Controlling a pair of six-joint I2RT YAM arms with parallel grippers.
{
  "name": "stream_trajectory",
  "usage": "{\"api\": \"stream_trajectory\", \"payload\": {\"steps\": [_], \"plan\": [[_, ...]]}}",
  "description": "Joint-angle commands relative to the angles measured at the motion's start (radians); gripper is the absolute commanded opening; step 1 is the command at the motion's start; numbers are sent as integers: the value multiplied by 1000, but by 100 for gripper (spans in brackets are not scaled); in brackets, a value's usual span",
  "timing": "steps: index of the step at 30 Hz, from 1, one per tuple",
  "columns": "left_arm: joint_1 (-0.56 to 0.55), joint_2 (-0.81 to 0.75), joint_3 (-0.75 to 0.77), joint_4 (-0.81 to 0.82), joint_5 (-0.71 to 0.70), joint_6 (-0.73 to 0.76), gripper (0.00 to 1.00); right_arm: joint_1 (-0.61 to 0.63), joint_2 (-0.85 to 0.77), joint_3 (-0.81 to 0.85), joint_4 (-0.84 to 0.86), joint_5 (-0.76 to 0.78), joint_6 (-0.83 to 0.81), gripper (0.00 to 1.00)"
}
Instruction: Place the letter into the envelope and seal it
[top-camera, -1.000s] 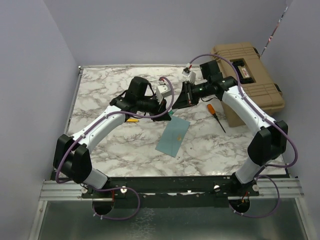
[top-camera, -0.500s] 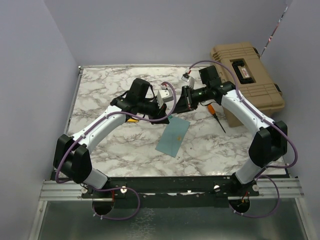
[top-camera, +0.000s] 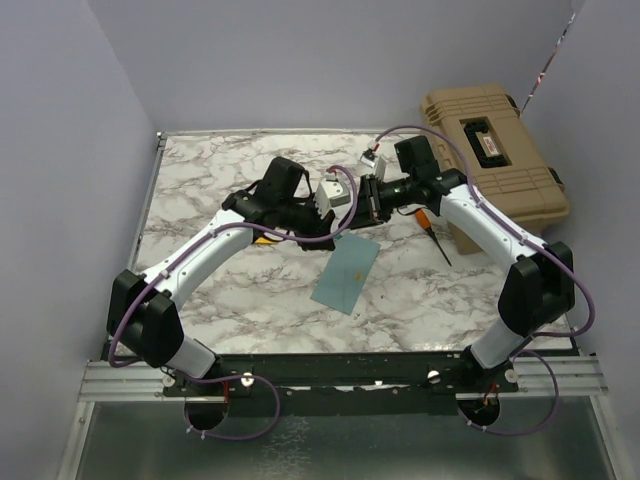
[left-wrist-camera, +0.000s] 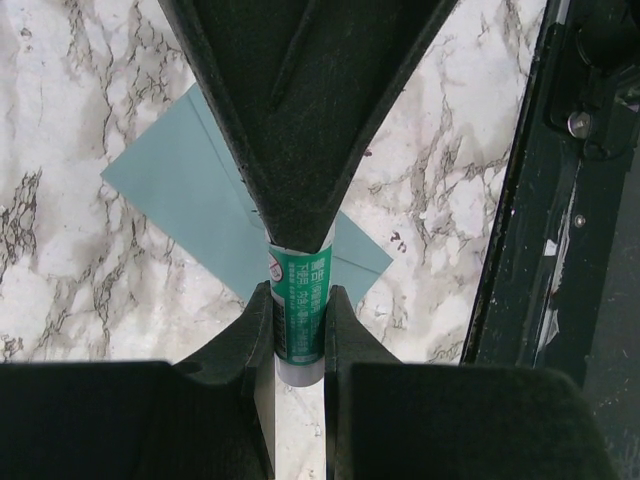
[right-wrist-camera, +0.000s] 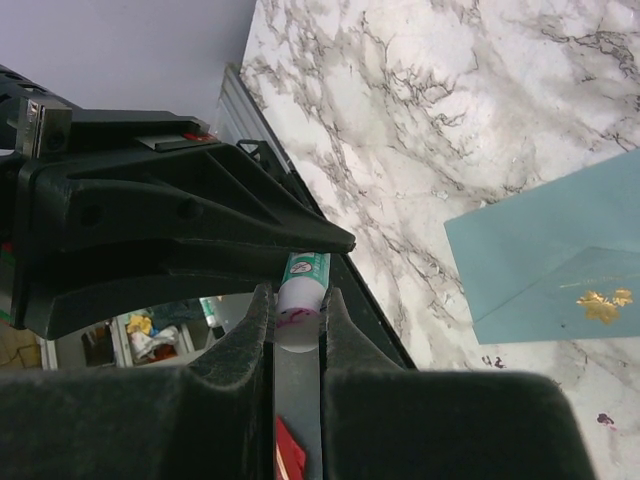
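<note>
- Marble-patterned worktop (top-camera: 220, 180), lavender walls around it.
- The envelope (top-camera: 345, 273) lies flat near the worktop's centre, a gold sticker (right-wrist-camera: 600, 303) on it.
- Above its 12 o'clock end, a green-labelled tube (right-wrist-camera: 302, 280) hangs off the worktop.
- The left tool (left-wrist-camera: 298, 310) is clamped on one end of the tube.
- The right tool (right-wrist-camera: 296, 315) is clamped on its white end.
- An orange-handled screwdriver (top-camera: 428, 222) lies at 2 o'clock of the envelope.
- A tan case (top-camera: 495, 150) stands beyond the screwdriver.
</note>
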Motion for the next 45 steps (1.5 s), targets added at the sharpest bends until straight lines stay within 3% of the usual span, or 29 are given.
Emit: {"api": "stream_trajectory", "payload": {"steps": [1,5,11,15,16,19,22,28,35,41,45], "plan": [[-53,-26,90,542,5,5,0,188,33,-47,-39,-135,52,1],[-52,-63,6,723,-20,-52,0,202,41,-64,0,-164,71,1],[-51,-51,14,757,-50,-80,0,209,60,-64,3,-171,82,1],[-43,-95,-53,700,-90,-90,0,184,51,-1,-75,-72,48,2],[-40,-113,-90,687,-99,-96,0,170,40,17,-88,-29,44,7],[-33,-178,-222,659,-138,-142,0,105,-3,47,-72,86,75,35],[-33,-242,-336,652,-177,-219,0,25,-52,46,32,157,158,56],[-30,-311,-436,646,-243,-407,0,-64,-105,114,109,318,239,76],[-41,-177,-369,648,-243,-694,0,-72,-242,31,56,684,252,78],[-139,12,-287,668,-529,-946,0,-72,-372,-72,-137,1023,283,74],[-181,170,-206,692,-572,-1113,0,-71,-469,-148,-220,1090,288,74]]}}
